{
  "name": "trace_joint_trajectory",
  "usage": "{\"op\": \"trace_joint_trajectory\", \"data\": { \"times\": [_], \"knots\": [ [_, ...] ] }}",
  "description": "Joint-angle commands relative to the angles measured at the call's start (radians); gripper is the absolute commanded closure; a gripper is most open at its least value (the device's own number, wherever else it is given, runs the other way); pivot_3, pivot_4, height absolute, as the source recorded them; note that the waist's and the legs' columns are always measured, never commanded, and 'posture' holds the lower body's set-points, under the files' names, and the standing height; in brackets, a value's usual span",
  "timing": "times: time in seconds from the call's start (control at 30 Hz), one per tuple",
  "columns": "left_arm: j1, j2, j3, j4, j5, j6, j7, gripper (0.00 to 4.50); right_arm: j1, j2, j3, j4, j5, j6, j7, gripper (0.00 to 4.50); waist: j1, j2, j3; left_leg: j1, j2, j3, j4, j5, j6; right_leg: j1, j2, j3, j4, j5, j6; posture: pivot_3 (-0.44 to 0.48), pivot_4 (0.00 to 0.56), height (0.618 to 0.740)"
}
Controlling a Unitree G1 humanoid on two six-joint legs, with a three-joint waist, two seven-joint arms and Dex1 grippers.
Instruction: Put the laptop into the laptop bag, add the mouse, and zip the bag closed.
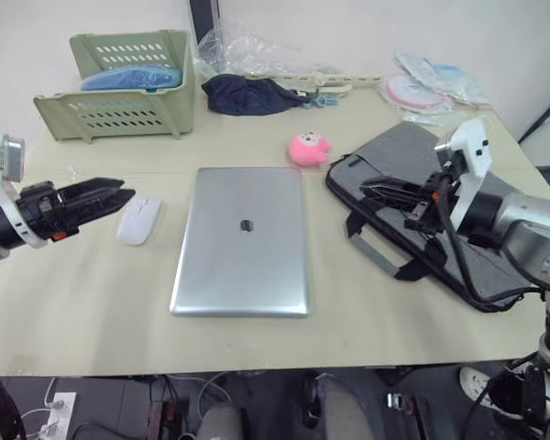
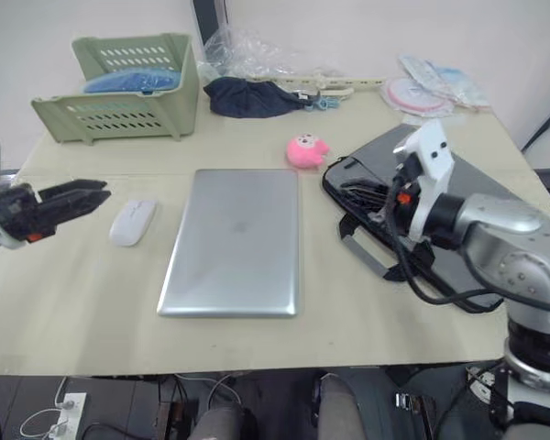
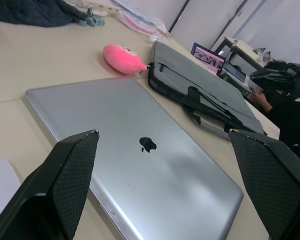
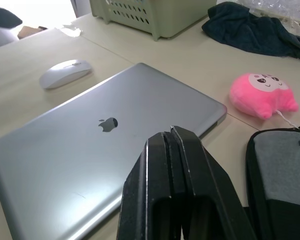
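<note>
The silver laptop lies shut and flat at the middle of the table. Just left of it rests the white mouse. To the right of the laptop, the grey laptop bag lies flat with its grey handle pointing toward the laptop. My left gripper hovers just left of the mouse, open and empty, pointing at the laptop. My right gripper is above the bag's left edge, its fingers shut together with nothing visible between them.
A pink plush toy sits between the laptop's far right corner and the bag. A green basket stands at the back left, a dark cloth at the back middle, and plastic packets at the back right.
</note>
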Motion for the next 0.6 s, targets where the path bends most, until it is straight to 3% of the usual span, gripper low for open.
{"op": "trace_joint_trajectory", "data": {
  "times": [0.03, 0.3, 0.6],
  "knots": [
    [0.025, -0.027, 0.043, -0.035, -0.032, 0.014, 0.035, 0.0, 0.032, 0.043, 0.024, -0.038, -0.018, -0.015, -0.068, 4.48, 0.0, 0.0, 0.0, 0.0, 0.0, 0.0, 0.0, 0.0, 0.0, 0.0, 0.0, 0.0, 0.0, 0.0, 0.0, 0.0, 0.15, 0.74],
    [-0.019, -0.13, 0.062, 0.062, -0.044, 0.07, 0.17, 0.0, 0.085, 0.213, 0.129, -0.053, -0.048, -0.011, -0.196, 4.48, -0.008, 0.0, 0.0, 0.001, 0.0, 0.0, 0.0, 0.0, 0.0, 0.0, 0.0, 0.0, 0.002, 0.0, 0.0, 0.0, 0.15, 0.74],
    [-0.051, -0.169, -0.018, 0.133, -0.035, 0.157, 0.198, 0.0, 0.119, 0.264, 0.149, -0.03, -0.093, -0.035, -0.233, 4.48, -0.015, -0.001, 0.0, 0.002, 0.0, 0.0, 0.0, 0.0, 0.0, 0.0, 0.0, 0.0, 0.003, 0.0, -0.001, 0.0, 0.15, 0.74]
  ]
}}
